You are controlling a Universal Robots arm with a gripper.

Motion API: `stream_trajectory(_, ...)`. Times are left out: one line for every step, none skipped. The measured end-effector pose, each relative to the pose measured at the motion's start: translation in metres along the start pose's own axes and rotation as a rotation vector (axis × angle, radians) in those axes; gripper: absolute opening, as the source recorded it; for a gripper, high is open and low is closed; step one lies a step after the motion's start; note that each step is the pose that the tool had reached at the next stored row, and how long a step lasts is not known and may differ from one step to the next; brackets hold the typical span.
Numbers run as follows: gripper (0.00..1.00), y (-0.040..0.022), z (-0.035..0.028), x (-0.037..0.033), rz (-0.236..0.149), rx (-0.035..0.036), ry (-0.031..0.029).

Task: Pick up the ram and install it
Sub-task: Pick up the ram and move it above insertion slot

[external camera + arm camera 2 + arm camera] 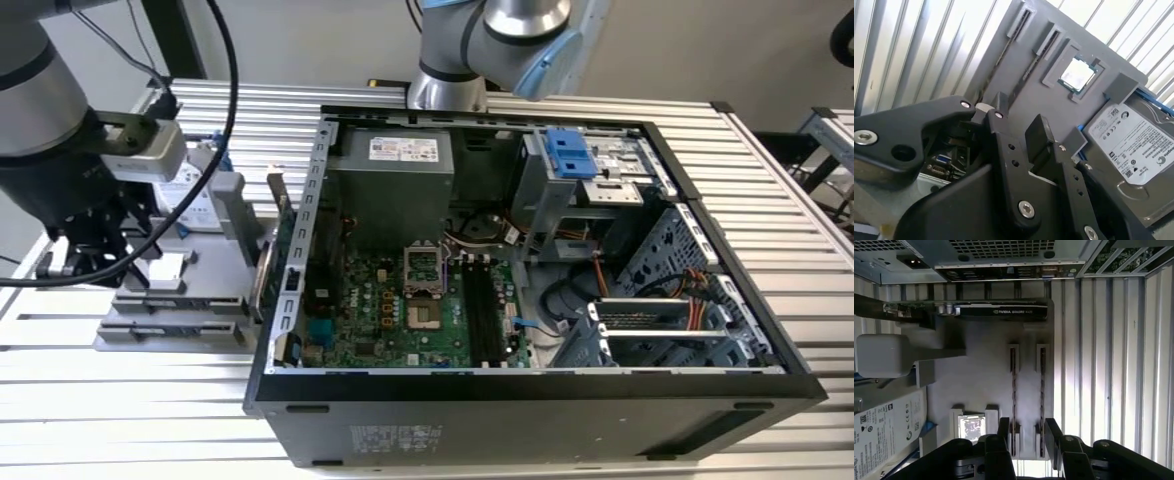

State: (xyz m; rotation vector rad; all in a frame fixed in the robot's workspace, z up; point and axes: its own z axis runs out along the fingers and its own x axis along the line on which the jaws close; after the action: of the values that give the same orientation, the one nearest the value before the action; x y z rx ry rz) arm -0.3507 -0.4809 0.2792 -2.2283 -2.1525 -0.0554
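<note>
**Gripper [1028,426] spread open over the ram on the parts tray**

At the exterior view's left, the robot arm [47,130] hangs over a gray parts tray [160,325]. The tray lies on the slatted metal table [134,400], just beside the open computer case [534,405].

In the first wrist view the fingers [1004,432] are released, set well apart and grasping nothing. Between them a ram stick [1014,385] and a second ram stick [1042,382] stand on edge in two parallel slots of the tray. Neither finger touches either stick.

The tray also carries a processor chip [971,429] just beside the first stick's slot and a silver-labelled hard drive [884,435] beyond the chip. A graphics card [999,310] stands on edge across the far ends of the slots, nearest the case.

In the middle of the exterior view the case lies on its side with the green motherboard [387,305] exposed. Its long black memory slots [483,310] run beside the processor socket [423,290].

Behind the case, at upper centre, stands a second arm's base [451,70]. Toward the exterior view's right, a drive bay with a blue latch [577,155] sits in the case's upper corner.
</note>
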Motion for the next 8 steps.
stream_trajectory(1.0, 0.0, 0.0017, -0.0007, 0.0, 0.0004, 0.0001)
stream_trajectory(1.0, 0.0, 0.0036, -0.0016, 0.0, 0.0009, 0.0)
stream_trajectory(1.0, 0.0001, 0.0052, -0.0029, 0.0, 0.0014, -0.0001)
stream_trajectory(1.0, 0.0002, 0.007, -0.0043, 0.0, 0.0018, -0.0001)
stream_trajectory(1.0, 0.0003, 0.0086, -0.0056, 0.0, 0.0021, -0.0001)
stream_trajectory(1.0, 0.0003, 0.0105, -0.0073, -0.001, 0.0024, 0.0)
stream_trajectory(1.0, 0.0004, 0.0123, -0.009, -0.002, 0.0026, 0.0001)
stream_trajectory(1.0, 0.0005, 0.0141, -0.0105, -0.004, 0.0027, 0.0001)
